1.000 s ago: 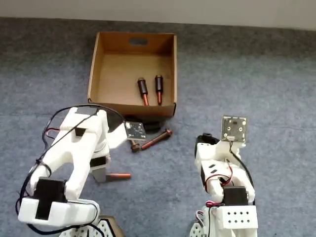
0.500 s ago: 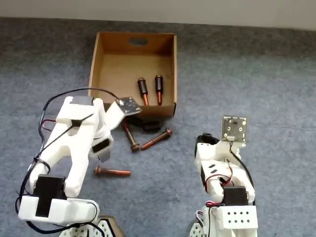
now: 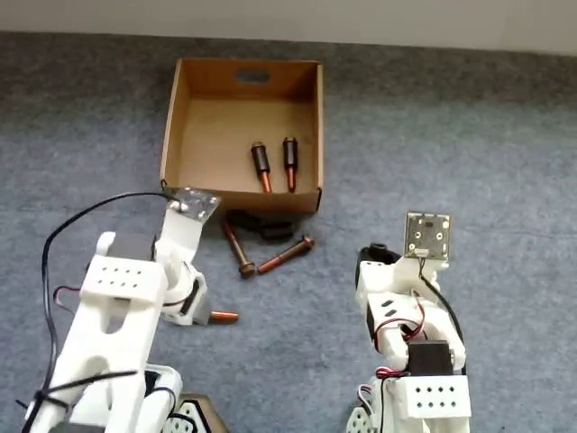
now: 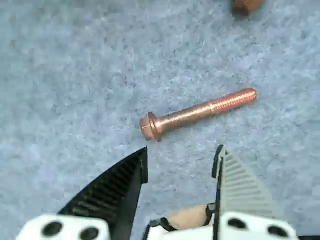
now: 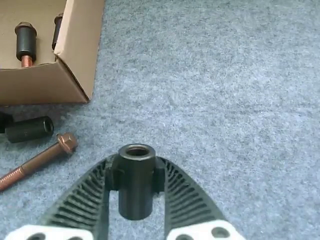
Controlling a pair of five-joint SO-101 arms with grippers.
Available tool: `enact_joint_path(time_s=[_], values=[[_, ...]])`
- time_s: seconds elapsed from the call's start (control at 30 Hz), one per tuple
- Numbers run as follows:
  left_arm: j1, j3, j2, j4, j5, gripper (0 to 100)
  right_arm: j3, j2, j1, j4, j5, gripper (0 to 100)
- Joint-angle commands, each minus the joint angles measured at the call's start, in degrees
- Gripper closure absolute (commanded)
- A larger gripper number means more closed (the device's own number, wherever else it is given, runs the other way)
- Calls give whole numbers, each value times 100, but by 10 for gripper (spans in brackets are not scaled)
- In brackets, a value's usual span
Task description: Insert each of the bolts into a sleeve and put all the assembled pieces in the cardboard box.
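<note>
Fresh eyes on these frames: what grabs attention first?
The right claw is clamped on a black sleeve, bore facing its wrist camera. The left claw hangs open over a lone copper bolt on the grey carpet. Beyond both arms, the cardboard box holds two assembled pieces.

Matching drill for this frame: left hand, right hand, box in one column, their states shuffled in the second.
Column 1
1. left hand
2. right hand
3. box

Column 2
A. holds two assembled pieces
B. open, near a lone bolt on the carpet
C. shut on a sleeve

Pairs: 1-B; 2-C; 3-A
</note>
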Motion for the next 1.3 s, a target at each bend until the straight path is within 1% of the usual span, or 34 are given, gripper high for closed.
enact_joint_path(time_s=[0.0, 0.17, 0.27, 0.4, 0.6, 0.67, 0.97, 1.07, 1.17, 1.27], values=[[101, 163, -400, -9, 1152, 770, -31, -66, 40, -22, -53, 992], [101, 391, -409, -475, 2681, 771, -31, -66, 40, -22, -53, 992], [110, 532, -409, -721, 3130, 770, -31, -66, 40, -22, -53, 992], [110, 804, -409, -1046, 3147, 769, -31, -66, 40, -22, -53, 992], [119, 1305, -400, -2092, 3174, 769, -31, -66, 40, -22, -53, 992], [119, 1402, -400, -2286, 3174, 769, -31, -66, 40, -22, -53, 992], [119, 1376, -400, -2382, 3182, 769, -31, -66, 40, -22, -53, 992], [119, 1305, -382, -2602, 3182, 769, -31, -66, 40, -22, -53, 992], [119, 1191, -110, -2919, 3182, 769, -31, -66, 40, -22, -53, 992], [110, 822, 382, -2971, 3182, 771, -31, -66, 40, -22, -53, 992]])
